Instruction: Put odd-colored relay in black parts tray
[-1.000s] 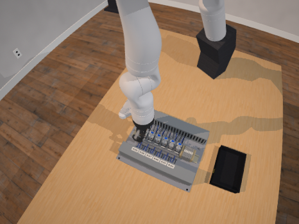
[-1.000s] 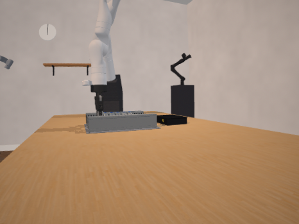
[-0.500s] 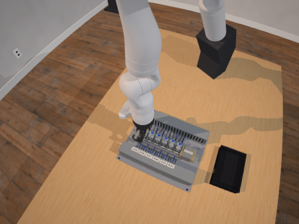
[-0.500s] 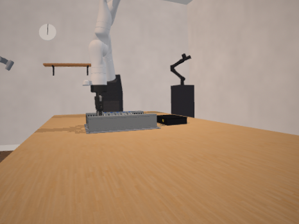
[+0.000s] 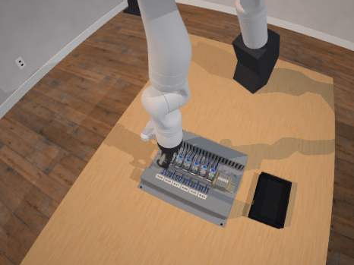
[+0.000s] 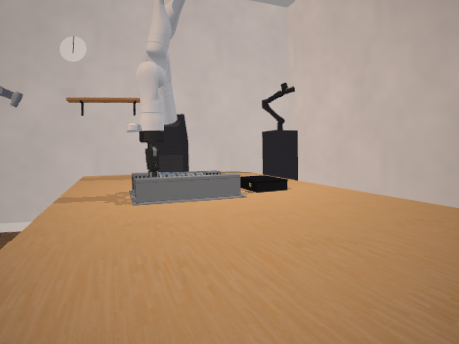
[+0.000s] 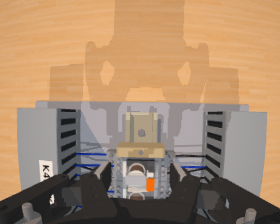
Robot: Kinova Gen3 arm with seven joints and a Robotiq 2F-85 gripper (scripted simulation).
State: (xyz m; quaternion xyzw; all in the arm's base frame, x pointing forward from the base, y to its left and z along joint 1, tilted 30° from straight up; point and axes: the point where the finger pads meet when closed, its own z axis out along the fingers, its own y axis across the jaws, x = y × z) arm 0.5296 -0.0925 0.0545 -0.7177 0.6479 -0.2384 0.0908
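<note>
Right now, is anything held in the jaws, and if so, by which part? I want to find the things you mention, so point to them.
Nothing is held: the jaws (image 5: 164,165) stand partly open, one on each side of the orange-button relay (image 7: 136,179).
</note>
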